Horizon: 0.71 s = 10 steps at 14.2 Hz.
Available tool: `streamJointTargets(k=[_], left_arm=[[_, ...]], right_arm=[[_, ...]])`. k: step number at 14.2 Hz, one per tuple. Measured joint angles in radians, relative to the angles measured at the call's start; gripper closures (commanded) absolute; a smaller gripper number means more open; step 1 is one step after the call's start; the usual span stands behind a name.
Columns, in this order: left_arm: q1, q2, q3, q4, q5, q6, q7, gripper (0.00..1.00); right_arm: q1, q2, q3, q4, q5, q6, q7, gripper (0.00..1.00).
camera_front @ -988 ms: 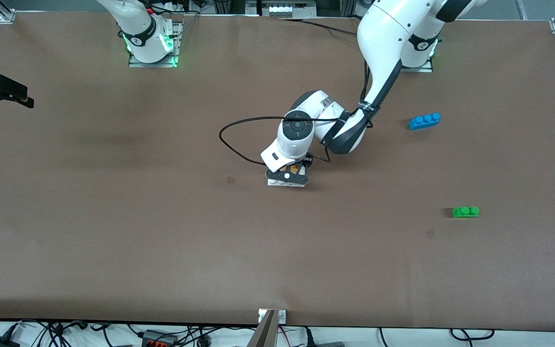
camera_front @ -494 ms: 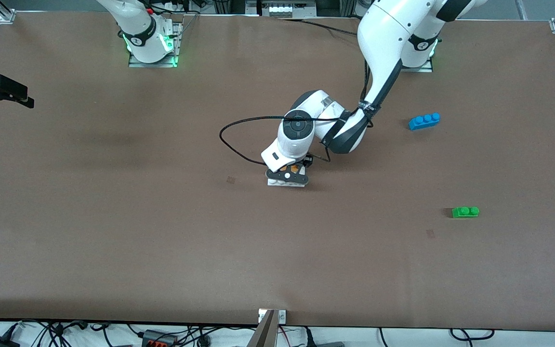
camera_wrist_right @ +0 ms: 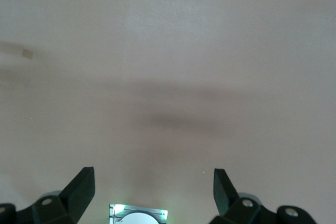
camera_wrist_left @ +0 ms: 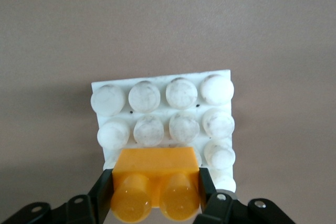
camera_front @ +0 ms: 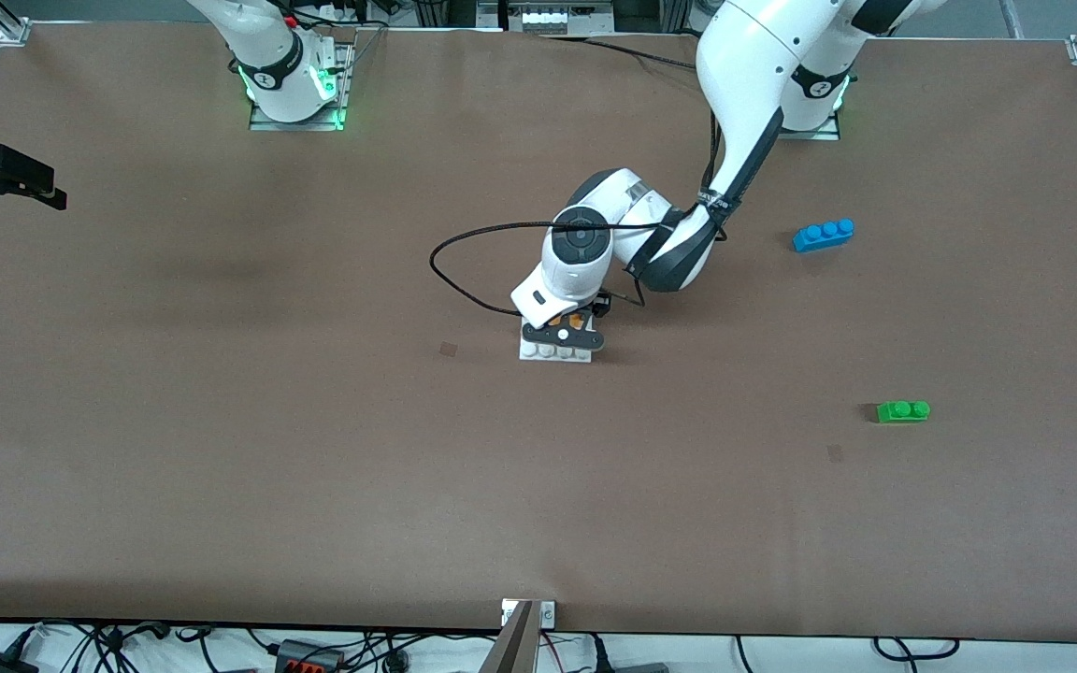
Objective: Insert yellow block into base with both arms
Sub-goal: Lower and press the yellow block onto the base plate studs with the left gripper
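One yellow block, one base, two other bricks on a brown table.

The left gripper has its fingers closed on the yellow block, over the base's edge row. The blue brick and green brick lie well apart from the base, toward the left arm's end. The right gripper, fingers wide apart and empty, waits above bare table.

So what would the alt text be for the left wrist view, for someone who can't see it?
The left pincer grips a yellow two-stud block by its sides, holding it at one edge of a white studded square base. The base lies on a plain brown table.
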Motion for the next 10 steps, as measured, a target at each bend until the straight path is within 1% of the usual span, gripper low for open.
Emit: streamJointTargets(k=[7,10], left_arm=[[-0.005,-0.006,-0.003,-0.015,0.0,0.022,-0.024,0.53],[-0.006,0.0,-0.006,-0.029,0.0,0.071,-0.025,0.53]], right_arm=[[0.012,0.0,0.012,0.0,0.0,0.0,0.0,0.0],[0.012,-0.001,0.012,0.0,0.0,0.0,0.0,0.0]])
